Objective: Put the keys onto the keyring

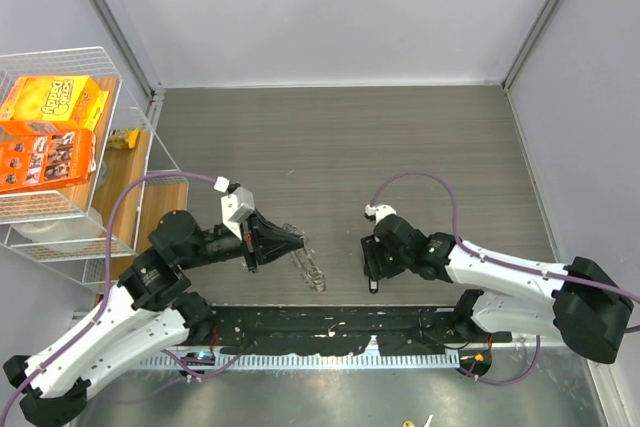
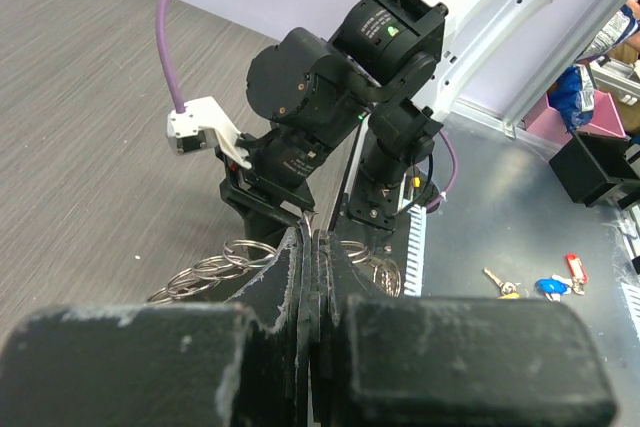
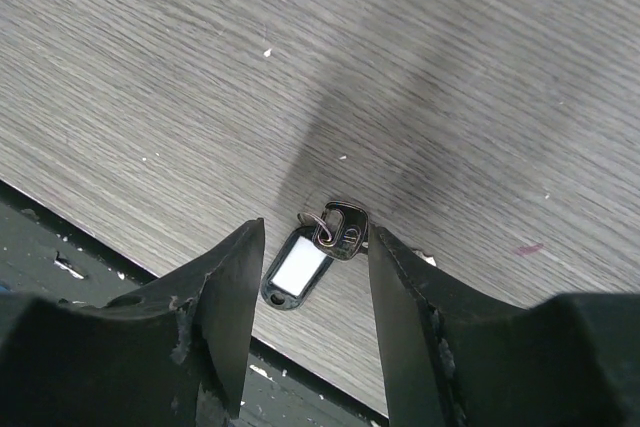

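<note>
Key (image 3: 338, 229) lies flat on the table (image 3: 450, 67), near its front edge, with a dark tag (image 3: 295, 273) joined to it by a small loop; I read key and tag as one long piece running on a slant, tag end toward the arm bases, key head away. It sits in the gap of the right gripper (image 3: 315, 239), just below the fingertips and a little closer to one finger than the other, touching neither; the fingers are spread and hold nothing. So the right arm is plainly the nearer one; its wrist points steeply down at the table, and I judge a straight drop and squeeze would meet the piece at an angle, not square across it. Keyring (image 2: 215, 269) is off to the left, its rings fanning out either side of the left gripper (image 2: 312, 239); those fingers are pressed together and seem to pinch the ring at their tips; that arm reaches high and forward, facing the right wrist.
</note>
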Robot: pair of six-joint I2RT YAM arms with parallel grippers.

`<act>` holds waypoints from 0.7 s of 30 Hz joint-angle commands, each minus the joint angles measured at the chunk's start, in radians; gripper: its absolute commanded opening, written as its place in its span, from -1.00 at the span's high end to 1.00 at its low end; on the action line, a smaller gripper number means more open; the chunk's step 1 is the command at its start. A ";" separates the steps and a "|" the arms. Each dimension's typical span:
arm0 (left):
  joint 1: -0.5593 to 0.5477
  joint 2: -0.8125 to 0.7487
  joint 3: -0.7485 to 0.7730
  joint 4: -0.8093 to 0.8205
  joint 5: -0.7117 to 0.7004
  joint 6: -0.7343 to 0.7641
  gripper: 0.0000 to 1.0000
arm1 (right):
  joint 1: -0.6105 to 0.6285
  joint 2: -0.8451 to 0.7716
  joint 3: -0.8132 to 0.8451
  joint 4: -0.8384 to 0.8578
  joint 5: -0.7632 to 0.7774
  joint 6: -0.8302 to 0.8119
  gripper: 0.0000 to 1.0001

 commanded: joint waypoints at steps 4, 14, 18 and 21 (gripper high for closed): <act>0.000 0.002 0.013 0.047 0.020 0.001 1.00 | 0.002 0.023 -0.014 0.067 -0.025 -0.004 -0.04; 0.000 0.011 0.010 0.052 0.024 0.001 1.00 | 0.026 0.052 -0.013 0.087 -0.015 -0.004 0.00; 0.000 0.010 0.010 0.047 0.023 0.001 1.00 | 0.045 0.064 -0.006 0.087 -0.003 -0.004 0.11; -0.002 0.008 0.010 0.047 0.023 0.001 1.00 | 0.049 0.063 -0.003 0.081 0.006 -0.005 0.21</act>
